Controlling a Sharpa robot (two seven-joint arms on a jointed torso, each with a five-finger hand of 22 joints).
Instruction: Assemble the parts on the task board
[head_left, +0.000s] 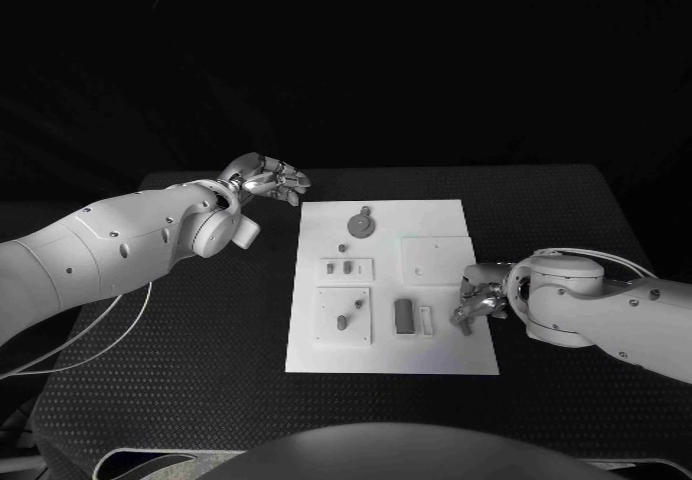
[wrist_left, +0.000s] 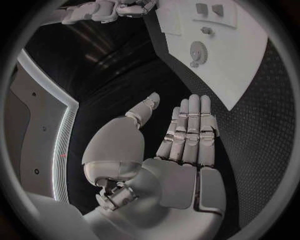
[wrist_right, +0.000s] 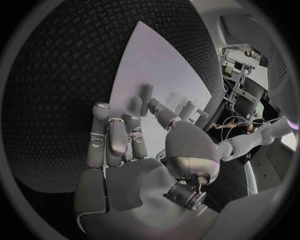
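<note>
The black bench (head_left: 173, 350) carries the white task board (head_left: 447, 345) at its middle. The left hand (head_left: 267, 180) hovers just off the board's far corner, fingers straight and together, thumb apart, holding nothing. The right hand (head_left: 480, 297) hovers at the board's opposite long edge, fingers loosely curled; whether it pinches something I cannot tell. Beside it stands a dark rectangular part (head_left: 404, 316); nearer the left hand lies a round gear-like part (head_left: 362, 224).

Black textured bench (head_left: 173, 350) lies under everything; a thin white cable (head_left: 87, 330) curves across its left side.
</note>
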